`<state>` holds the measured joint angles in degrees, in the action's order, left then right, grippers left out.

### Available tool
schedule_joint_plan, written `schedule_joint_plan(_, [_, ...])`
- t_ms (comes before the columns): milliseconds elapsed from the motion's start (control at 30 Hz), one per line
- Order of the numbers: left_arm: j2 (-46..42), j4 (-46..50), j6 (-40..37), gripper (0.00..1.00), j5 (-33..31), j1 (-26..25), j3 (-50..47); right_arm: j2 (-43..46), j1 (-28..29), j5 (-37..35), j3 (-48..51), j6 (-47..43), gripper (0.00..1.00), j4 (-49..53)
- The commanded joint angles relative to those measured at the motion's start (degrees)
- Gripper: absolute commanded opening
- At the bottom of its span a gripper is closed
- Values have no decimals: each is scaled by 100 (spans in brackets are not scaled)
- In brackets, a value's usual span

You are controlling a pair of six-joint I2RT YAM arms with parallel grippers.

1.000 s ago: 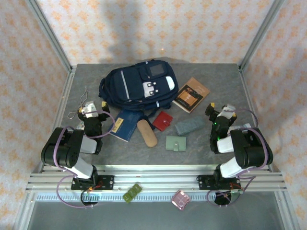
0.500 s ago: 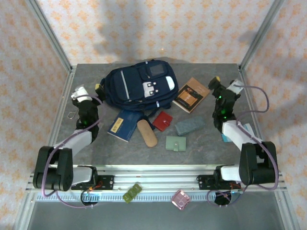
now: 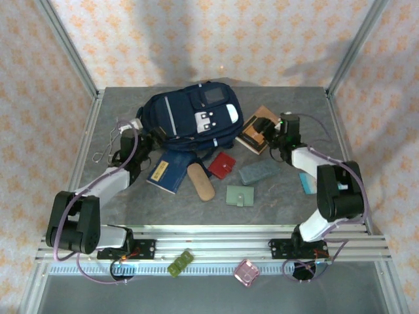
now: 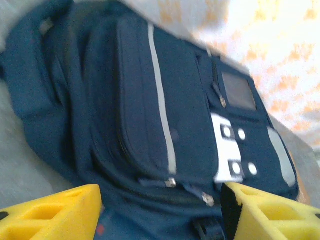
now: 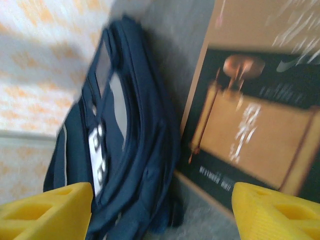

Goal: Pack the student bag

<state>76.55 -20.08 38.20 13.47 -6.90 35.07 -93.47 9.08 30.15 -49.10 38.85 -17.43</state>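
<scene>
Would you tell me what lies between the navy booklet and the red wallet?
A tan oblong case lies between them, as the top view shows.

Loose on table (image 3: pixel 278 199): brown book (image 3: pixel 249 139) at right. Navy booklet (image 3: pixel 168 171), tan case (image 3: pixel 201 182), red wallet (image 3: pixel 222 165), grey pouch (image 3: pixel 258 172) in rough row — green wallet (image 3: pixel 240 195) nearer the front edge.

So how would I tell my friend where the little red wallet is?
Find the big navy backpack at the back of the grey table. Just in front of its right-hand corner, towards the arms, lies the red wallet, between a long tan case and a grey-blue pouch. It is the only red thing there, small and square.
</scene>
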Motion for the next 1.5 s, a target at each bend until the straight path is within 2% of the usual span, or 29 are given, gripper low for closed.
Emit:
schedule_joint_plan(0, [127, 24, 553, 64, 255, -177, -177, -425, 365, 474, -289, 504, 73, 133])
schedule_joint_plan(200, [391, -120, 662, 58, 262, -491, -246, -1313, 956, 549, -843, 960, 71, 18])
schedule_joint_plan(400, [600, -302, 708, 57, 345, -675, -231, -1967, 1149, 491, -1581, 1302, 54, 165])
schedule_joint_plan(433, [645, -304, 690, 56, 350, -710, -198, -2040, 1149, 468, -1684, 1309, 49, 239])
schedule_joint_plan(567, [857, -365, 607, 48, 481, -837, -27, -2147, 1119, 478, -2076, 1235, 16, 527])
schedule_joint_plan(667, [1014, -413, 551, 41, 639, -898, 135, -1986, 1011, 531, -2263, 1367, 0, 508])
schedule_joint_plan(933, [997, -1043, 418, 41, 915, -1124, 181, -1298, 733, 656, -2568, 1822, 0, 509])
schedule_joint_plan(1033, [1019, -1500, 470, 50, 1159, -1173, 77, -1066, 649, 643, -2491, 2119, 0, 375])
schedule_joint_plan(1167, [1036, -2340, 597, 56, 1437, -1262, -135, -859, 567, 624, -2471, 2496, 0, 178])
schedule_joint_plan(1300, [1098, -2947, 480, 59, 1323, -1475, -312, -824, 567, 588, -2668, 2683, 0, 295])
schedule_joint_plan(1467, [1483, -4160, 517, 61, 1035, -1756, -573, -820, 559, 502, -2855, 2952, 0, 306])
